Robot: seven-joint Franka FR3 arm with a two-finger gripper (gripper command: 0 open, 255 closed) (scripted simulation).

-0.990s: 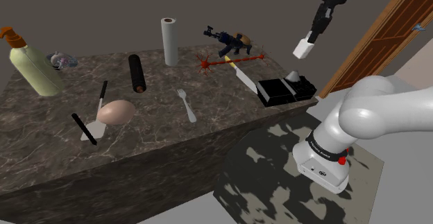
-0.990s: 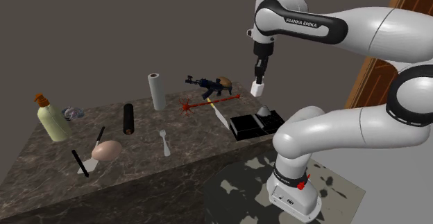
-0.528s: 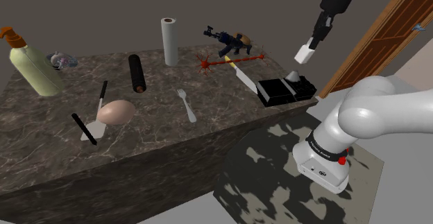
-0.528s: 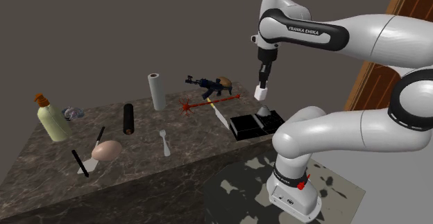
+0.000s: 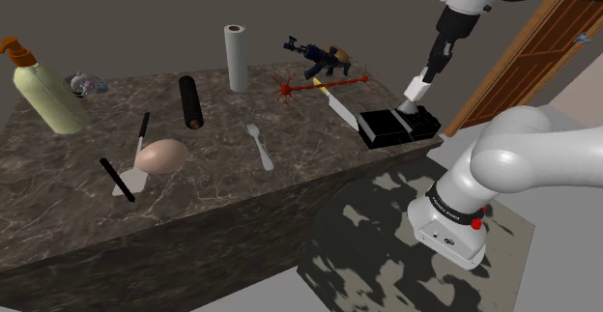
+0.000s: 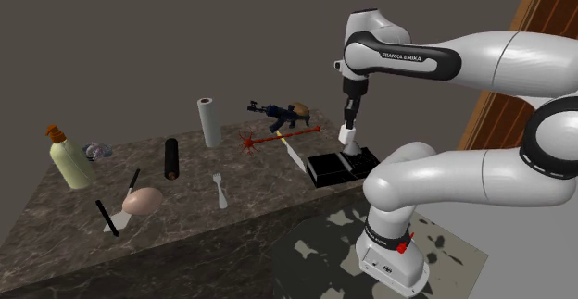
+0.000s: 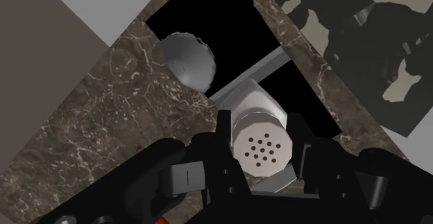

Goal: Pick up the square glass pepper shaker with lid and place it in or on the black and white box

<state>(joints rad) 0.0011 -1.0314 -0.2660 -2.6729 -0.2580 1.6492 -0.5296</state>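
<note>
Gripper (image 7: 261, 141) clamped on the pale square pepper shaker (image 7: 258, 112), fingers pressing its two sides, perforated lid turned toward the hand. The shaker hangs just above the black and white box (image 5: 385, 129) at the marble counter's (image 5: 222, 180) corner, beside a grey domed object (image 7: 187, 59) on the box.

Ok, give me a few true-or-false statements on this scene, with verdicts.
1. The claw is shut on the shaker. True.
2. The shaker lies flat on the counter. False: it is held in the air over the black box.
3. The paper roll stands upright. True.
4. The toy rifle lies in the black box. False: the toy rifle is on the counter near its far edge, apart from the box.
</note>
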